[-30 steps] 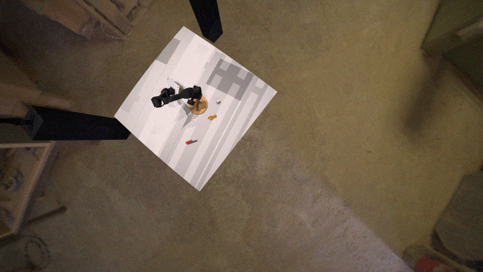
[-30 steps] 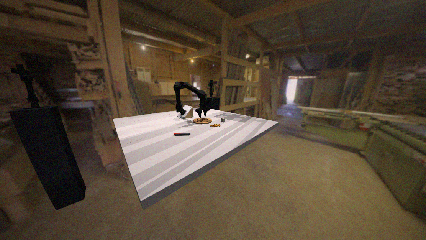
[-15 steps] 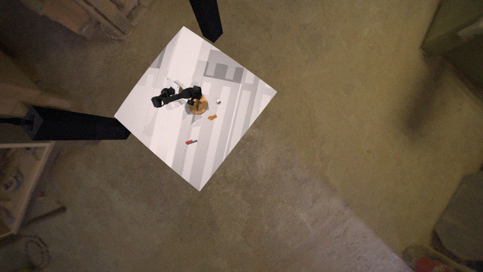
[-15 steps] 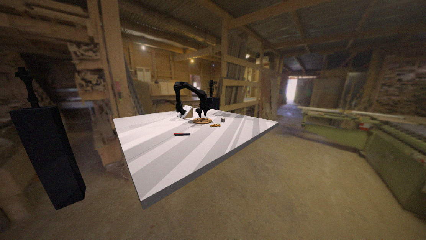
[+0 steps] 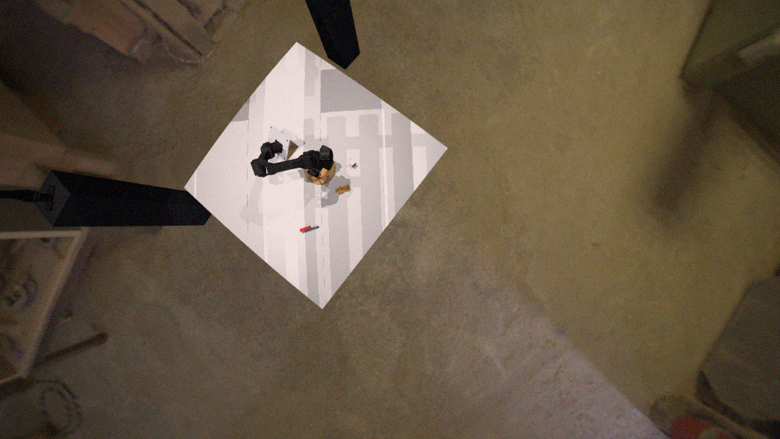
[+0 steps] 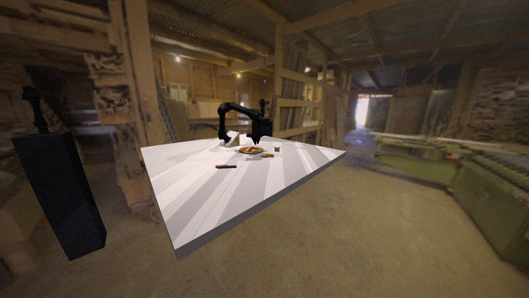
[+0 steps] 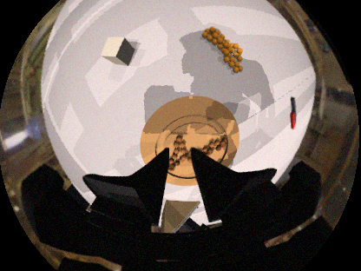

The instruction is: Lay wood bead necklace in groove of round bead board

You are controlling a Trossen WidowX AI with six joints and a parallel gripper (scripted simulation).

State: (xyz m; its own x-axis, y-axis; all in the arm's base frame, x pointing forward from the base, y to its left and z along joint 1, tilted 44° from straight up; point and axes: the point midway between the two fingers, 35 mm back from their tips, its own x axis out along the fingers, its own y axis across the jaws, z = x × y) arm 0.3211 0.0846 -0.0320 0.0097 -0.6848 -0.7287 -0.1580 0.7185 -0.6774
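Gripper (image 5: pixel 315 172) (image 6: pixel 256 143) (image 7: pixel 180 151) fingers partly open, narrow gap; bead contact unclear. Closing off-centre could miss the brown necklace (image 5: pixel 322 177) (image 6: pixel 252 148) (image 7: pixel 179 145); low tips might scrape the round board (image 5: pixel 332 177) (image 6: pixel 241 150) (image 7: pixel 152 126).

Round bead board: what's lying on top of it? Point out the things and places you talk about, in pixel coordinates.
On the round bead board (image 5: pixel 325 173) (image 6: pixel 245 150) (image 7: pixel 191 106), brown wood beads (image 7: pixel 178 149) lie bunched, partly inside the circular groove. The gripper's fingers hide some of them.

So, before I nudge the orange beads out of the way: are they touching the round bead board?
Apart. The wrist view shows it: bare table surface separates the orange beads from the rim of the round bead board.
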